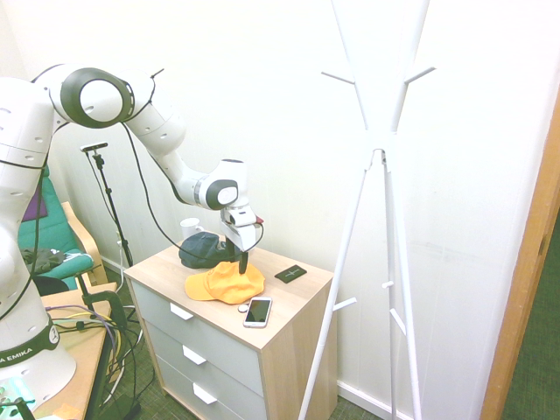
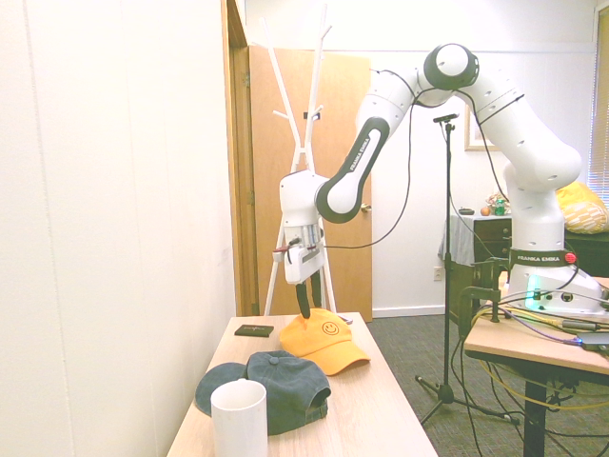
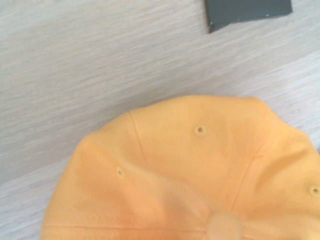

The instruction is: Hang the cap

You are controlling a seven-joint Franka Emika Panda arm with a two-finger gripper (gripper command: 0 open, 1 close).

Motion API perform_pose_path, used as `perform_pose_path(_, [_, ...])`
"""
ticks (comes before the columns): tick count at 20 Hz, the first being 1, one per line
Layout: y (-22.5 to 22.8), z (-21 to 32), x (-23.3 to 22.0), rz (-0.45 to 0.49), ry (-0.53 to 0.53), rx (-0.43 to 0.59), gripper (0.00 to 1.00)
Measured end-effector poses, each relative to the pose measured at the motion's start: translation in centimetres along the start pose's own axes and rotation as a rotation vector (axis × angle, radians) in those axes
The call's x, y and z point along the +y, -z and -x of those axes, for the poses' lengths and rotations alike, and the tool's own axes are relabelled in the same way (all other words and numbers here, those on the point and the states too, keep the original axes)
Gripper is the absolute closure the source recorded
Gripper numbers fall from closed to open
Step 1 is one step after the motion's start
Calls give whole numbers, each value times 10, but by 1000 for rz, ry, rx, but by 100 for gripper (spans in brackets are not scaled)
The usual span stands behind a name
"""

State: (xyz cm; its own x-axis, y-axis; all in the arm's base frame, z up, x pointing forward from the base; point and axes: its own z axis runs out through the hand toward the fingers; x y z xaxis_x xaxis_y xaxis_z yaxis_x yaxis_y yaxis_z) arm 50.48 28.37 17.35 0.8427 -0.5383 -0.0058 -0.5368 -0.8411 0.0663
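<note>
The yellow-orange cap (image 1: 223,284) lies on the wooden dresser top (image 1: 302,297), brim toward the front left corner. From the other side a smiley face shows on the cap (image 2: 329,341). My gripper (image 1: 242,261) comes straight down onto the crown, its dark fingers close together and pinching the fabric at the top. From the far side, the gripper (image 2: 304,309) touches the crown's back part. The wrist view is filled by the cap (image 3: 200,170), with its top button at the lower edge. The white coat rack (image 1: 376,157) stands right of the dresser.
A dark navy cap (image 1: 203,249) and a white mug (image 1: 190,227) sit behind the yellow cap. A phone (image 1: 257,311) lies at the front edge, and a small black flat item (image 1: 290,273) lies near the wall. The rack's pegs (image 2: 304,114) are high above the top.
</note>
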Motion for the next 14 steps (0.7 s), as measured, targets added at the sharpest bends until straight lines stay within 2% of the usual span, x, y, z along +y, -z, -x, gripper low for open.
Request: perform_pose_path(14, [-4, -3, -6, 2, 3, 10, 100])
